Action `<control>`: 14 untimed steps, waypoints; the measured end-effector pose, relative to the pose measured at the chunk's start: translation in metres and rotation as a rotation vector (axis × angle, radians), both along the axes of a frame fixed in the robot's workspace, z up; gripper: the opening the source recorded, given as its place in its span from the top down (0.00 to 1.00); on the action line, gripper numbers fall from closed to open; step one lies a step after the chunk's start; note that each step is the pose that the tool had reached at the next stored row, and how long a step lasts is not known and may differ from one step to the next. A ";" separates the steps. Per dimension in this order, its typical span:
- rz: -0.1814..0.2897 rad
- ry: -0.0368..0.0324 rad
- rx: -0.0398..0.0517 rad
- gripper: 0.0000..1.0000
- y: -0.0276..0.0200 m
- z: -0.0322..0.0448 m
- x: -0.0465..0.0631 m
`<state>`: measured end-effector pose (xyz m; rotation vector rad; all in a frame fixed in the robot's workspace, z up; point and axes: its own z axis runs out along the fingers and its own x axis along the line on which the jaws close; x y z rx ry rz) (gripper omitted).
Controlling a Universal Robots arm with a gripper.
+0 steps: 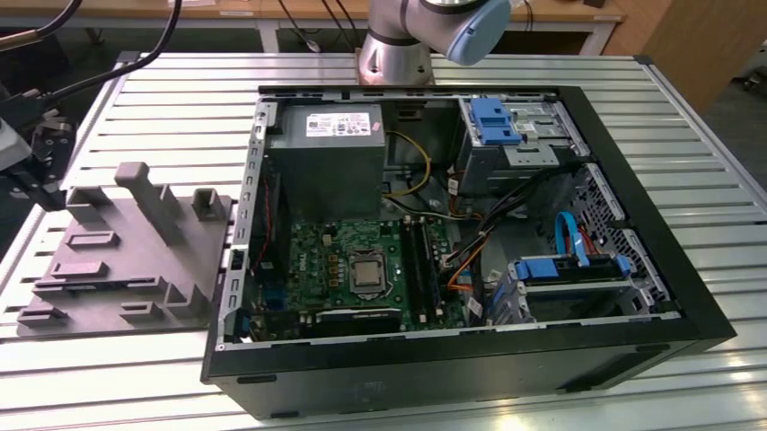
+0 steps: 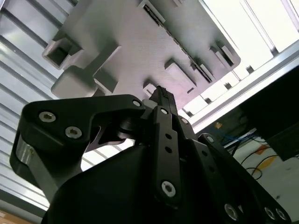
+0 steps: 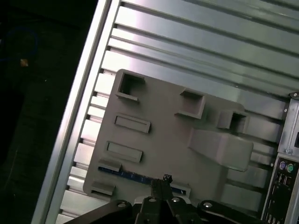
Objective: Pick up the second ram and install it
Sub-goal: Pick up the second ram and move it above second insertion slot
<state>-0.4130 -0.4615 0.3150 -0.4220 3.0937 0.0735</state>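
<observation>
The second ram [image 3: 126, 173] is a thin dark-blue stick lying in a slot along one edge of the grey holder block [image 3: 159, 135] in the first wrist view. My gripper [image 3: 161, 181] hangs above that block with its black fingertips together, and they line up over the stick's middle. Nothing sits between the fingers. In the second wrist view the gripper [image 2: 162, 93] points at the same block [image 2: 140, 42] from some height. In the exterior view the gripper [image 1: 36, 184] is at the far left, over the block's [image 1: 132, 260] left end.
An open computer case [image 1: 480, 359] lies on the slatted aluminium table [image 1: 671, 108], right of the block. Inside it are the motherboard [image 1: 348, 260], black memory slots [image 1: 418, 260], a grey power supply [image 1: 326, 153] and blue drive brackets [image 1: 494, 121]. The arm's base [image 1: 401, 54] stands behind the case.
</observation>
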 end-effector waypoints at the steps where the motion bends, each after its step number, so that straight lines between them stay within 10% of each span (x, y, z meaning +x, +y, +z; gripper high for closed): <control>1: 0.018 0.0000 0.0000 0.90 0.0000 -0.0003 0.000; 14: 0.255 0.0000 -0.0001 0.90 0.0000 -0.0043 0.000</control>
